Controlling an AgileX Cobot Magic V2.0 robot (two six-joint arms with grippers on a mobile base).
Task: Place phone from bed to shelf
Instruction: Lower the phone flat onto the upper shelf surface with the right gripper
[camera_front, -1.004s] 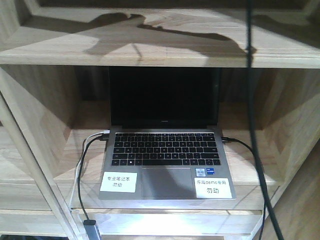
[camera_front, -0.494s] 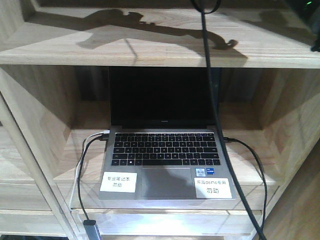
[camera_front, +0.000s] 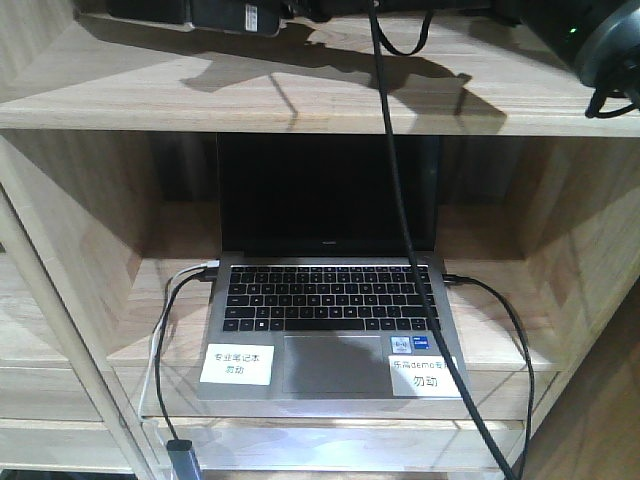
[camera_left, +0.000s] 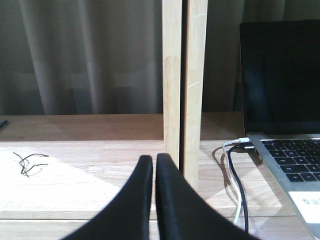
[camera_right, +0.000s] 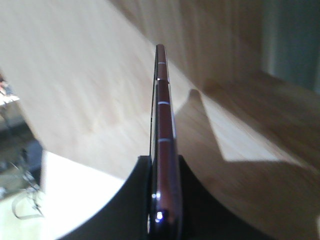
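The right pincer (camera_right: 162, 200) is clamped on the phone (camera_right: 162, 135), held edge-up above the shelf (camera_right: 90, 85) board; released so, it could topple. The left pincer (camera_left: 154, 165) is closed, empty.

Laptop (camera_front: 330, 330) stickers: "专业笔记本 勿动"; right, apparently "乐高demo专用 勿动".

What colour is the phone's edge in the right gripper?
Dark reddish-pink metallic with thin pale bands on the phone, clearest in the right wrist view.

Pale grained shelf (camera_front: 300, 95); grey laptop (camera_front: 330, 310), black screen; pinkish-rimmed phone (camera_right: 164, 150).
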